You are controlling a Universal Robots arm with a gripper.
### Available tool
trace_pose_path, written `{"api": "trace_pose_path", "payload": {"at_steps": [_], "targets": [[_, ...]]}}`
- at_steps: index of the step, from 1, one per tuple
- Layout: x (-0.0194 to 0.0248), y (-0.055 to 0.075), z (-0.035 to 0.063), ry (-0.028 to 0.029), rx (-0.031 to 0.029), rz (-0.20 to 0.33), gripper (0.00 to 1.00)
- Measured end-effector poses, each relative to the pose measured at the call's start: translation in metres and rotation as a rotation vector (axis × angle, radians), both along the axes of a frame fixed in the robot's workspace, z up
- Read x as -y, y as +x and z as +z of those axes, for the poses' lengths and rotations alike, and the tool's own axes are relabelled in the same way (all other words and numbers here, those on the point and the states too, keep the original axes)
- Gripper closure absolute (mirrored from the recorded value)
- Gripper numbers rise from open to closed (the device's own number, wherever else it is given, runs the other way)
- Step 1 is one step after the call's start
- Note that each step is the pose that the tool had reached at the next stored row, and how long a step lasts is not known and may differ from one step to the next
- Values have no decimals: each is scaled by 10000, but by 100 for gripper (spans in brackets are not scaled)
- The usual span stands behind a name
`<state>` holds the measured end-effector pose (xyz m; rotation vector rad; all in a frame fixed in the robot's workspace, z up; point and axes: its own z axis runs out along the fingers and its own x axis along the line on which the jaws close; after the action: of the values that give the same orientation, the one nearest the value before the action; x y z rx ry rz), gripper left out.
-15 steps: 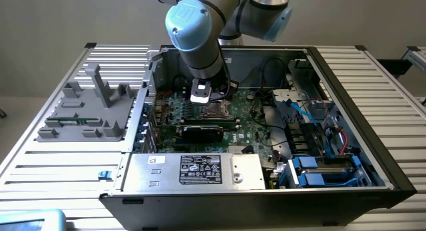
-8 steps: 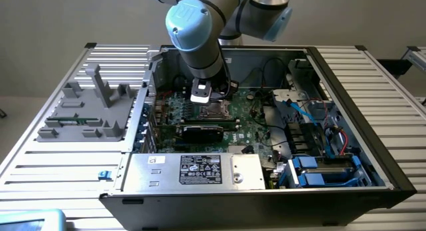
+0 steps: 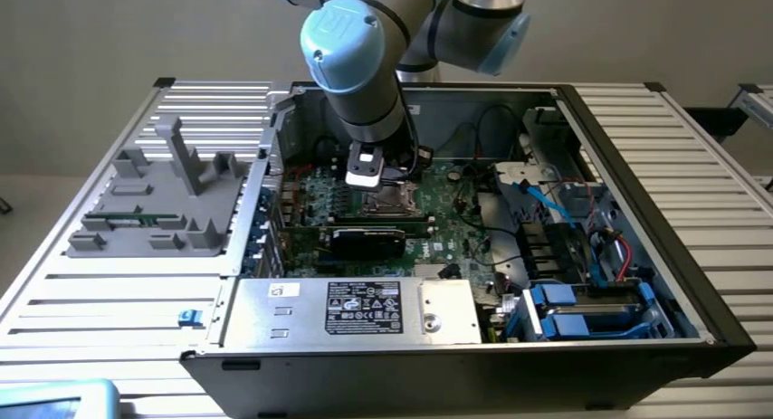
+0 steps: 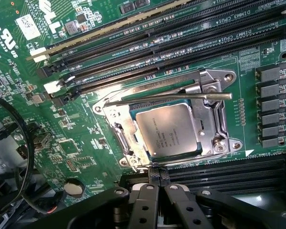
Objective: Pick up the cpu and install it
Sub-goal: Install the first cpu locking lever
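- Seating looks like the step in hand: the cpu [image 4: 169,130] lies flat in the socket [image 4: 214,121], its silver top facing up, inside the metal frame.
- You have the gripper [image 4: 158,177] pressed together and pinching nothing; its fingertips [image 4: 152,174] meet just beside the socket's near edge, and whether they touch it I cannot tell.
- Check the chip sits level, with an even gap to the frame on all sides; from the wrist view it looks square, but one corner is hidden under the lever [image 4: 171,99].
- Mind that lever: the thin rod lies across the far side of the chip, unlatched by the look of it, so treat the chip as loose.
- Keep any push straight down and light; a sideways nudge could skew the chip on the contacts below.
- Stay clear of the memory slots [image 4: 148,43] beyond the socket and the black cable [image 4: 24,143] looping near the gripper.
- In the exterior view the gripper [image 3: 364,177] hangs just over the board [image 3: 465,229], deep in the case [image 3: 676,211]; leave the arm room from the walls.
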<state>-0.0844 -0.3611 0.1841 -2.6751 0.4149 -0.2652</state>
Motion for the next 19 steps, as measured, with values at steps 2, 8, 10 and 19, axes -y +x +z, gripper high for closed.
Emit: {"api": "trace_pose_path", "payload": {"at_steps": [2, 8, 10, 19], "targets": [[0, 0, 0, 5, 0, 0, 89], [0, 0, -1, 21, 0, 0, 89], [0, 0, -1, 24, 0, 0, 89], [0, 0, -10, 25, -1, 0, 89]]}}
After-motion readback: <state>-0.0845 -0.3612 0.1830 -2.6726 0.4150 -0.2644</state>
